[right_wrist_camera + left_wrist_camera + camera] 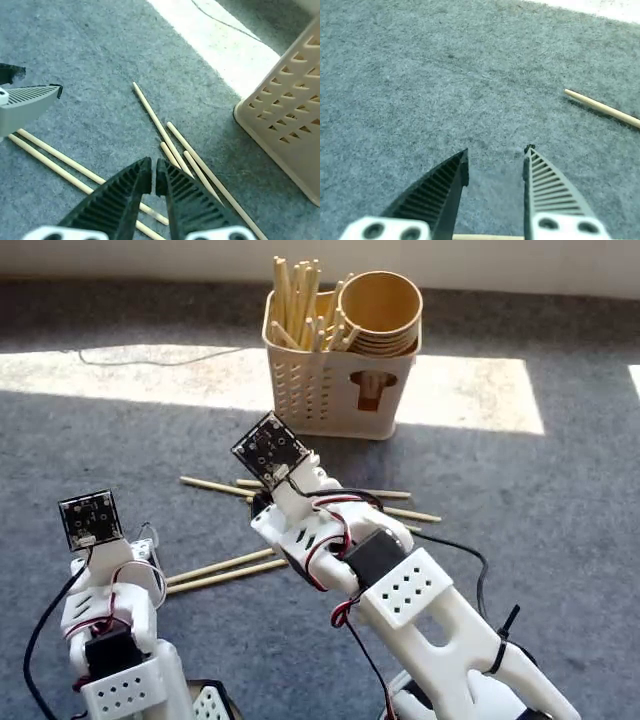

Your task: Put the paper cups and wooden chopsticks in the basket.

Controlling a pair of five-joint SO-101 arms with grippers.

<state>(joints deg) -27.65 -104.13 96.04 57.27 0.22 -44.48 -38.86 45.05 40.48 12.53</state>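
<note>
Several wooden chopsticks just beyond the right claw

The left gripper hangs low with jaws parted, the right gripper with jaws nearly touching.

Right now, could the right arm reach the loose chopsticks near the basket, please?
Probably yes: its tool hangs just above those chopsticks, nothing lies between, but its shut jaws must open first.

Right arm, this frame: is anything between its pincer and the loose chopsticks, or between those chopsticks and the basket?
Nothing visible does. The right pincer hangs above the loose chopsticks, and bare carpet lies between them and the basket, whose top already holds upright chopsticks and stacked cups.
</note>
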